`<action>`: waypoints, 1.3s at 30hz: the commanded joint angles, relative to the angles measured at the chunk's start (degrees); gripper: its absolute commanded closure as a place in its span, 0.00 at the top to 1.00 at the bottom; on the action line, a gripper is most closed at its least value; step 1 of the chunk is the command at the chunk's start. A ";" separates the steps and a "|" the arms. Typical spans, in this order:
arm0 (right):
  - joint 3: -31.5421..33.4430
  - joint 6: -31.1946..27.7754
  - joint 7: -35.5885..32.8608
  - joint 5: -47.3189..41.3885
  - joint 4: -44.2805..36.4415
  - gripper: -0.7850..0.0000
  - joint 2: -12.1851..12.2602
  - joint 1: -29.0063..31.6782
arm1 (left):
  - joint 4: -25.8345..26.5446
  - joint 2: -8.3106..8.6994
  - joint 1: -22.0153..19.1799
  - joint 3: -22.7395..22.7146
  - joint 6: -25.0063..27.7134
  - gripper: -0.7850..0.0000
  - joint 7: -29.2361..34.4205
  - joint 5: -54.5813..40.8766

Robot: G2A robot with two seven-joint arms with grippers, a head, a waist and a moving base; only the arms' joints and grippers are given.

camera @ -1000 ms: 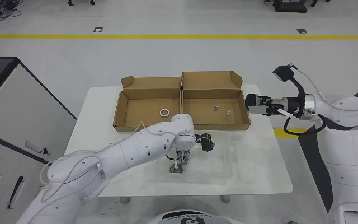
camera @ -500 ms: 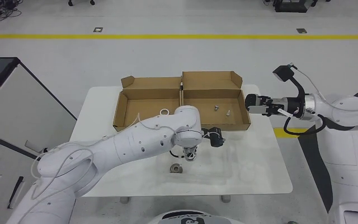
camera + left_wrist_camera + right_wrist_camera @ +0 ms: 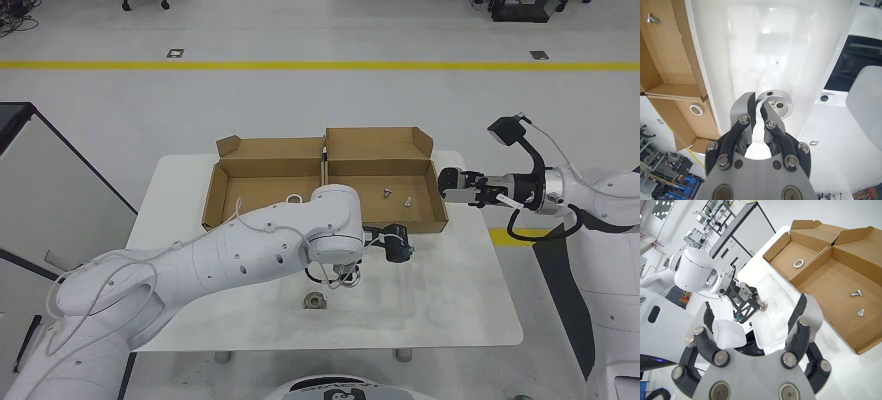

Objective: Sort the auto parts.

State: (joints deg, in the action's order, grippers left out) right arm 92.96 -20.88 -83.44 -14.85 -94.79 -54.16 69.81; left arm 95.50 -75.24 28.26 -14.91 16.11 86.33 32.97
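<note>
Left hand (image 3: 758, 106) was clenched on the wall of a metal ring (image 3: 783, 98), one finger inside the bore for a sure hold, above the desk (image 3: 450, 290), box (image 3: 250, 195) beside the hand, ring likely bound for the second ring (image 3: 696, 109) there; right hand (image 3: 445, 187) stood open.

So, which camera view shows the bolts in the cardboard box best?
The right wrist view: the bolts lie close and unblocked on the cardboard box floor, heads and shanks distinct. The top view shows tiny grey specks; the left wrist view, a small distant glimpse.
</note>
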 commanded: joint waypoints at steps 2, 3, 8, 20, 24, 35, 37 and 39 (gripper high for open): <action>0.00 0.00 0.00 0.00 0.00 1.00 0.00 0.00 | -0.08 0.68 0.72 -3.81 0.59 0.00 -7.70 -1.04; 0.00 0.00 0.00 0.00 0.00 1.00 0.00 0.00 | -0.27 1.17 1.26 -5.31 0.87 0.00 -9.54 -1.35; 0.00 0.00 0.00 0.00 0.00 1.00 0.00 0.00 | 2.04 3.72 5.03 -12.33 3.33 0.00 -17.44 -3.38; 0.00 0.00 0.00 0.00 0.00 1.00 0.00 0.00 | 8.22 8.14 12.70 -25.28 8.42 0.00 -22.85 -3.99; 0.00 0.00 0.00 0.00 0.00 1.00 0.00 0.00 | 12.69 10.23 16.74 -31.48 9.64 0.00 -21.35 -5.33; 0.00 0.00 0.00 0.00 0.00 1.00 0.00 0.00 | 19.97 13.91 30.50 -51.93 15.62 0.00 -36.15 -18.68; 0.00 0.00 0.00 0.00 0.00 1.00 0.00 0.00 | 19.72 14.16 31.64 -53.58 19.23 0.00 -37.67 -22.38; 0.00 0.00 0.00 0.00 0.00 1.00 0.00 0.00 | 19.41 14.33 31.99 -54.26 23.03 0.00 -38.33 -26.31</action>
State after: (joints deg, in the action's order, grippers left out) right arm 92.96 -20.88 -83.44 -14.85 -94.79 -54.17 69.81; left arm 115.07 -60.98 60.20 -69.01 37.11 48.06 8.64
